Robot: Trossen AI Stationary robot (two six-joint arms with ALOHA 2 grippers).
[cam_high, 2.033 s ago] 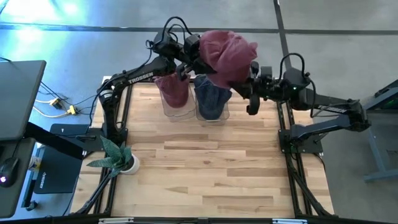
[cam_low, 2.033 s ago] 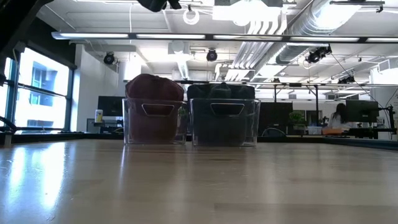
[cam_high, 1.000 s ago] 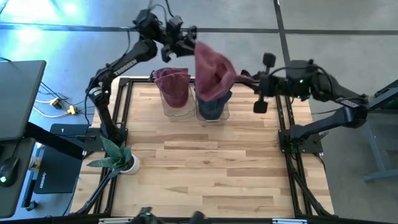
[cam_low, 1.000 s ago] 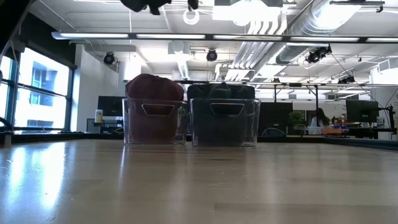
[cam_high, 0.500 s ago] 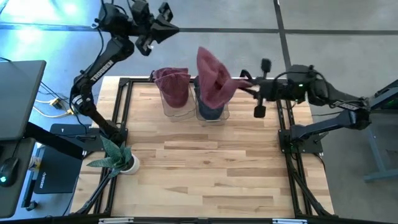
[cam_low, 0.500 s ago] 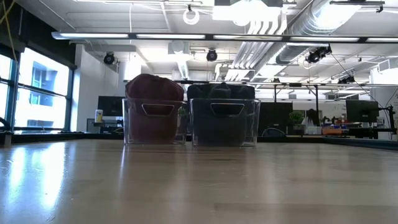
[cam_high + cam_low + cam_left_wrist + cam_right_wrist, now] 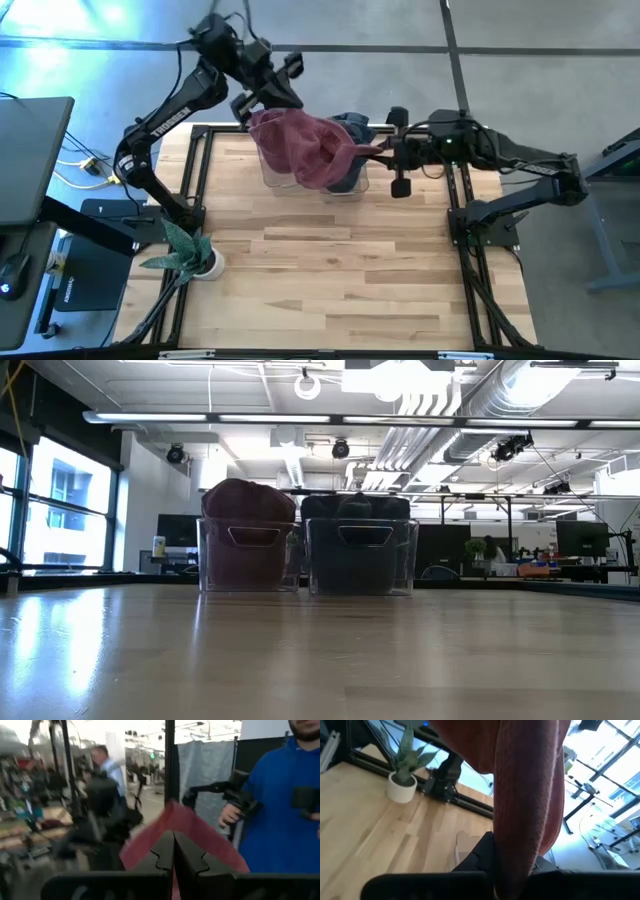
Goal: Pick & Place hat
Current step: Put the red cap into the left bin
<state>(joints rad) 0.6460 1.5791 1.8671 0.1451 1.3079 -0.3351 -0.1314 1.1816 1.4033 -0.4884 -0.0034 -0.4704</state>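
The only word you can read is "TROSSEN". It is in white letters on the long dark part of the left arm (image 7: 172, 112), seen from above. The letters run along the arm as it slants up from the bench corner. No other words, numbers or signs can be read on the clear bins, the plant pot, the bench, or in the room behind

Ribbed knit cloth hat (image 7: 305, 148); wood-plank table (image 7: 330, 270).
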